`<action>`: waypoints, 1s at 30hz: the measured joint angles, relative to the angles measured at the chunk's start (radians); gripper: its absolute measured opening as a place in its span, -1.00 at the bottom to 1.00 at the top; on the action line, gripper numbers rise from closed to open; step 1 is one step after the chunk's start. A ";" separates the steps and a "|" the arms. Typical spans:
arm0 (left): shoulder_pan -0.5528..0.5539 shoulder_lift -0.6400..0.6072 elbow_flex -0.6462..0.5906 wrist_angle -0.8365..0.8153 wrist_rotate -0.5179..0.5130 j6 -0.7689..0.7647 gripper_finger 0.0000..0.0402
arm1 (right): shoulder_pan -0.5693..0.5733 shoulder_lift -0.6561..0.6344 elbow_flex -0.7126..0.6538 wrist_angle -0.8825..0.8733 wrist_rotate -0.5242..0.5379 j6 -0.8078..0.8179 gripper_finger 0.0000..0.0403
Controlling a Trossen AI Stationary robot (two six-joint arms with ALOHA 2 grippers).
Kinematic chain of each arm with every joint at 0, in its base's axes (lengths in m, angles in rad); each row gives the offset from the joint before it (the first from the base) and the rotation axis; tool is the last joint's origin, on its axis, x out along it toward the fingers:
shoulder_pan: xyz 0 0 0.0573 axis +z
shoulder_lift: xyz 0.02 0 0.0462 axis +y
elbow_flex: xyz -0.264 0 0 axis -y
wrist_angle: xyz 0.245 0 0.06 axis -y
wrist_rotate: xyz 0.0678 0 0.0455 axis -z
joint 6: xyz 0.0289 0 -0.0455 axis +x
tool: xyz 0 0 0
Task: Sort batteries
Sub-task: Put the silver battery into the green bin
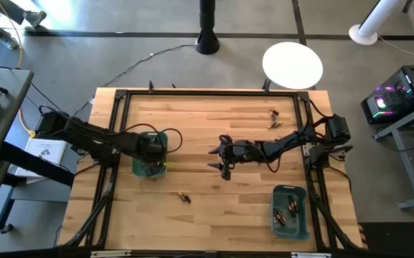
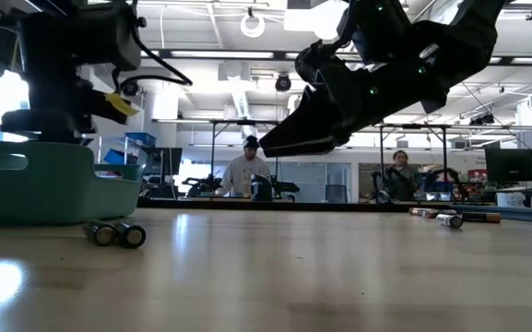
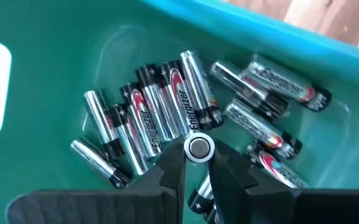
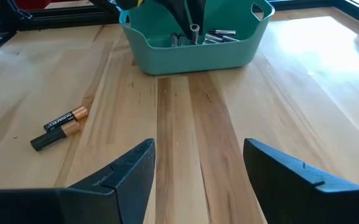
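Wooden desk (image 1: 214, 143), two teal bins, batteries partly sorted.
Left end effector (image 3: 198, 163) sits inside the left bin (image 1: 150, 164), clenched on a silvery battery (image 3: 198, 148) above a heap of silver cells (image 3: 160, 115). Right end effector (image 4: 198, 171), released wide, hovers right of that bin; two copper-banded batteries (image 4: 60, 128) lie near it.

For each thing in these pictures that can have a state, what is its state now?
Left hand: shut on a silver battery, inside the left bin.
Right hand: open, empty, above mid-table.
Left bin: holds a pile of silver batteries.
Right bin: holds a few dark batteries.
Two copper-banded batteries: lying loose on the table.
Far batteries: lying loose, unsorted.
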 joint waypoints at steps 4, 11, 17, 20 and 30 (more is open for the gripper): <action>0.025 0.000 -0.007 0.010 -0.005 0.001 -0.72 | 0.000 0.000 0.000 0.000 0.000 0.000 0.18; 0.054 0.000 -0.009 0.009 -0.011 0.004 -0.39 | 0.000 0.000 0.000 -0.003 -0.001 0.000 0.18; 0.063 -0.021 0.027 -0.083 -0.022 -0.006 -0.21 | -0.005 -0.006 0.000 -0.016 -0.001 -0.002 0.18; 0.052 -0.042 0.085 -0.136 -0.107 -0.040 -0.21 | -0.016 -0.045 0.000 -0.096 -0.002 -0.003 0.18; -0.043 -0.092 0.114 0.328 -0.460 0.093 -0.22 | -0.097 -0.387 0.002 -0.852 0.024 0.407 0.18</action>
